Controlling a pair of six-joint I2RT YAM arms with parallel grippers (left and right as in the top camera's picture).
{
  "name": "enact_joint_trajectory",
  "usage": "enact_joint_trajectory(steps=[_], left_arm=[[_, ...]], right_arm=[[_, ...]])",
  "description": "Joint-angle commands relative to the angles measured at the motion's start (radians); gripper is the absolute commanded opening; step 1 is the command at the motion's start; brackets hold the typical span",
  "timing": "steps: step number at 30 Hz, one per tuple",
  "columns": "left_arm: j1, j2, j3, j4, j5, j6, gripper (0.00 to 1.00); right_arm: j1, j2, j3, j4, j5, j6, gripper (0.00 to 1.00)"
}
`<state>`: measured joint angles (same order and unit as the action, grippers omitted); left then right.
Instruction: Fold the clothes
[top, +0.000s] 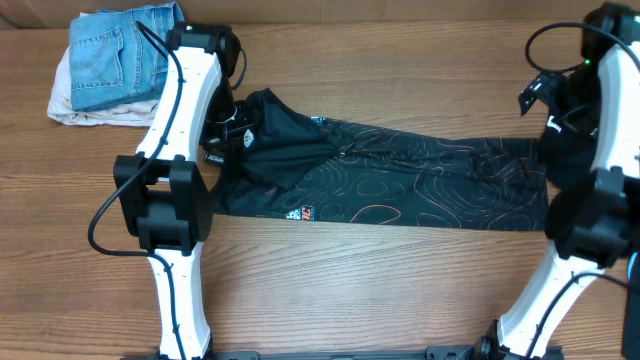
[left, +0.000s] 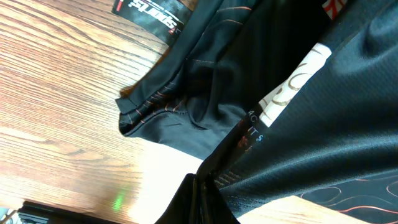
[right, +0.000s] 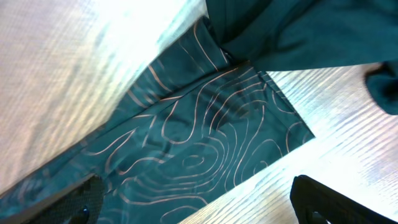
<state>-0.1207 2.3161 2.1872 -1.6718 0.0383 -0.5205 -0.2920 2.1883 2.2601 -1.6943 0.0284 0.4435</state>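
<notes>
The jersey (top: 400, 180) lies mid-surface (top: 350, 290) as a long left-to-right band, seemingly already folded lengthwise. The left claw (top: 228, 128) is clamped on its bunched left end. The right claw (right: 199, 208) hangs spread above the right end. Crosswise folds look undone.

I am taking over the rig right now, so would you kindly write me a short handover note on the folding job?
Left hand: shut, pinching the left end of the jersey, with cloth gathered up to it.
Right hand: open above the jersey's right end, holding nothing.
Jersey: lies as a long strip across the table. Folded jeans sit at the far left corner.
Done: it looks folded lengthwise into the strip.
Left: probably bringing the ends together; no crosswise fold yet.
</notes>
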Motion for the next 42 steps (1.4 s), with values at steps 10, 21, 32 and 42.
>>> enact_joint_trajectory(steps=[10,21,32,42], left_arm=[[-0.005,-0.170,0.008,-0.018,0.050,0.114,0.04],[-0.036,-0.170,-0.135,-0.018,0.063,0.151,0.04],[-0.039,-0.170,-0.279,-0.019,0.010,0.185,0.04],[-0.037,-0.170,-0.308,-0.019,-0.072,0.184,0.18]], right_arm=[[0.007,-0.246,-0.109,0.000,-0.005,-0.005,1.00],[0.013,-0.281,-0.318,0.021,-0.008,-0.005,1.00],[0.013,-0.281,-0.383,0.100,-0.008,-0.002,1.00],[0.013,-0.278,-0.406,0.149,-0.008,-0.002,1.00]])
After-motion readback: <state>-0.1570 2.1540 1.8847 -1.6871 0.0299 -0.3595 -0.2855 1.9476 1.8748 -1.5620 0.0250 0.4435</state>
